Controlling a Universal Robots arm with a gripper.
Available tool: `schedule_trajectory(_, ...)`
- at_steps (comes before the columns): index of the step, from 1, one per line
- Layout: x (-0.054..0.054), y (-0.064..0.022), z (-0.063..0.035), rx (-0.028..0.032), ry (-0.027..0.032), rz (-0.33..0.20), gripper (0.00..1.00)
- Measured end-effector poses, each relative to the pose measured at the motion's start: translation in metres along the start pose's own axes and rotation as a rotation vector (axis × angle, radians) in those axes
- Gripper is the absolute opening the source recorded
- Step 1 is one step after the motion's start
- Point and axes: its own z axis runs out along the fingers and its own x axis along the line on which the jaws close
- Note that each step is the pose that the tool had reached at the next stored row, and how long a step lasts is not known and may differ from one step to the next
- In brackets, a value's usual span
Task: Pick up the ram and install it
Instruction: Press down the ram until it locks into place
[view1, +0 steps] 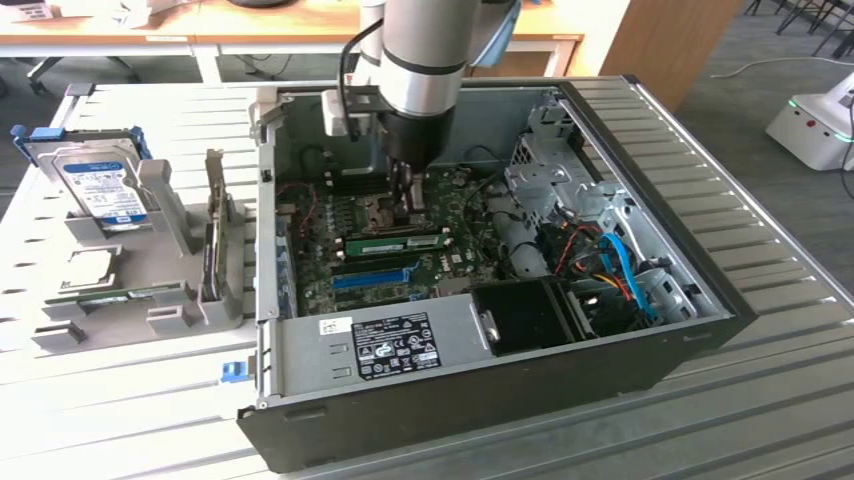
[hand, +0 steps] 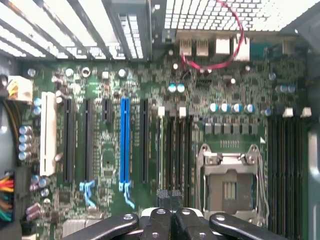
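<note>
We see the tool (view1: 408, 196) clenched, holding nothing, low inside the open computer case (view1: 694, 300) above the motherboard (view1: 461, 215); the ram (view1: 395, 243) sits seated in its slot just beside the blue slot (view1: 371, 277).

1 gripper (view1: 411, 203) was counted, with 1 open computer case (view1: 694, 345) around it and 1 motherboard (view1: 461, 215) beneath it. Just beside the gripper, 1 processor socket (hand: 227, 187) was counted. Near the gripper, 1 ram (view1: 394, 243) was counted, and a little farther from the gripper, 1 blue slot (view1: 374, 278). Alongside that slot, 3 long black slots (hand: 67, 140), 1 short black slot (hand: 106, 110) and 1 white slot (hand: 47, 130) were counted. 1 red cable (hand: 235, 45) was counted across the board from the gripper. Well apart from the gripper, outside the case, 1 hard drive (view1: 100, 185) was counted in 1 grey stand (view1: 160, 195).
</note>
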Motion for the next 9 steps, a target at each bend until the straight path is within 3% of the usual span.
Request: schedule_trajectory(9,0.0,0.0208,0.001,0.0006,0.0,0.0,0.11)
